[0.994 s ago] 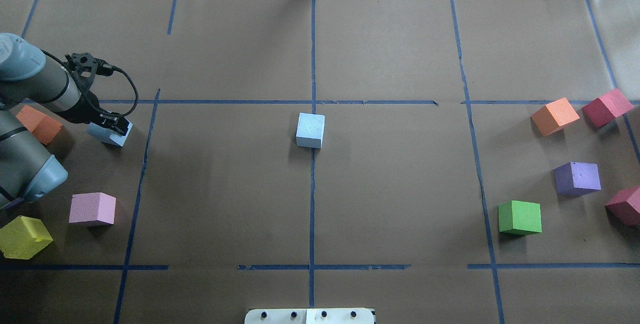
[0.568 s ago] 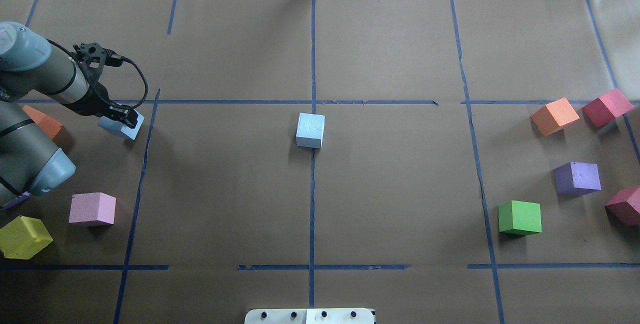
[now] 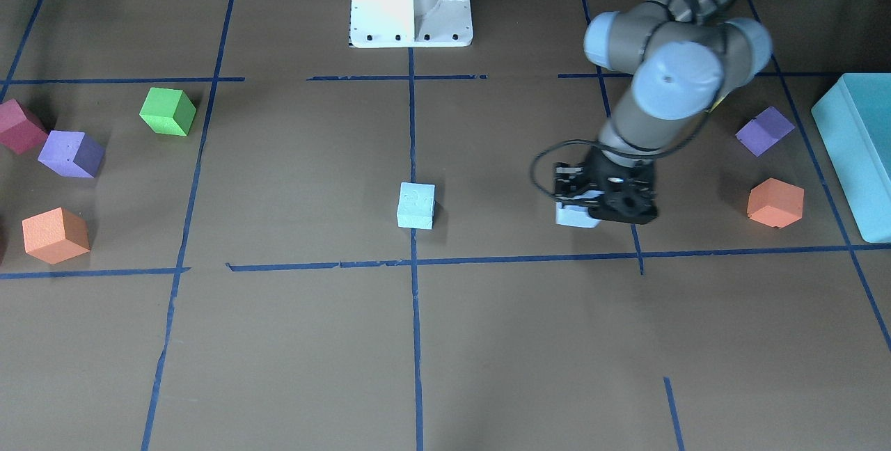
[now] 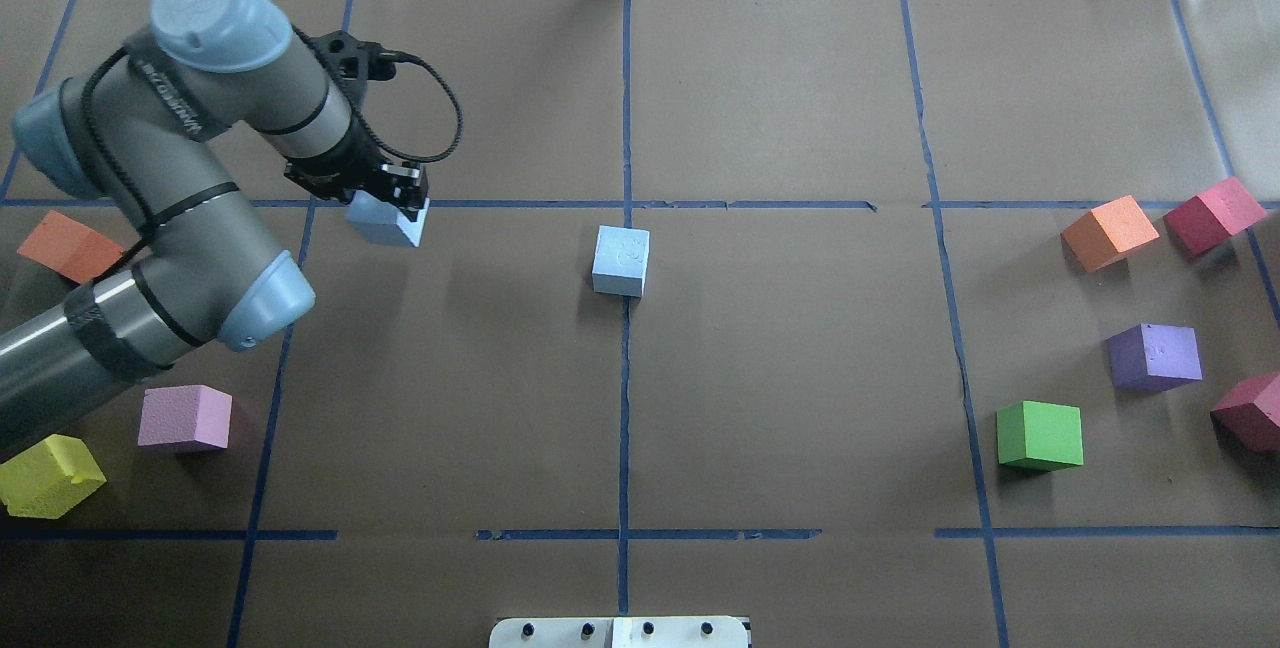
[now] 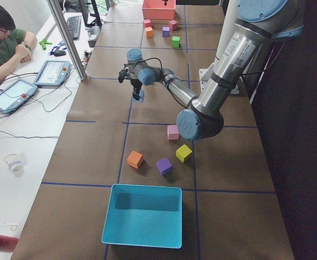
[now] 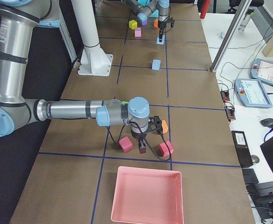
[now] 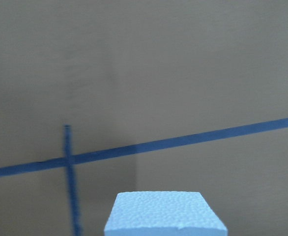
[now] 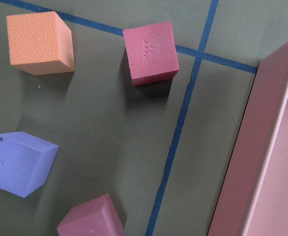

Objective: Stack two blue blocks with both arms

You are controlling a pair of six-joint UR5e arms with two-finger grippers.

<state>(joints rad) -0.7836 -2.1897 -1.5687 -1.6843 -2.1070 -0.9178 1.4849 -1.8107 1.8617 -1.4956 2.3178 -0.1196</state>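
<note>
**Item: periwinkle blue block, held in left gripper**

We are logging the periwinkle blue block (image 4: 382, 226) as clamped betw. the jaws of the left gripper (image 4: 392, 202). It is apparently hanging clear of the table, left of centre. The cyan blue block (image 4: 621, 261) is sitting on the centre tape line, well apart.

Step, as we are judging it: transport to stack. Next move is calling for travel across, squaring over the cyan top, gentle lowering, then release.

The right gripper (image 6: 142, 148) is hovering at the far end near the red cubes (image 6: 126, 144) & pink tray (image 6: 148, 169); jaws: cannot tell.

Surrounds: orange cube (image 4: 70, 246), pink cube (image 4: 185, 418), yellow cube (image 4: 45, 473), green cube (image 4: 1040, 435), purple cube (image 4: 1155, 356). We are seeing none betw. the two blues.
</note>
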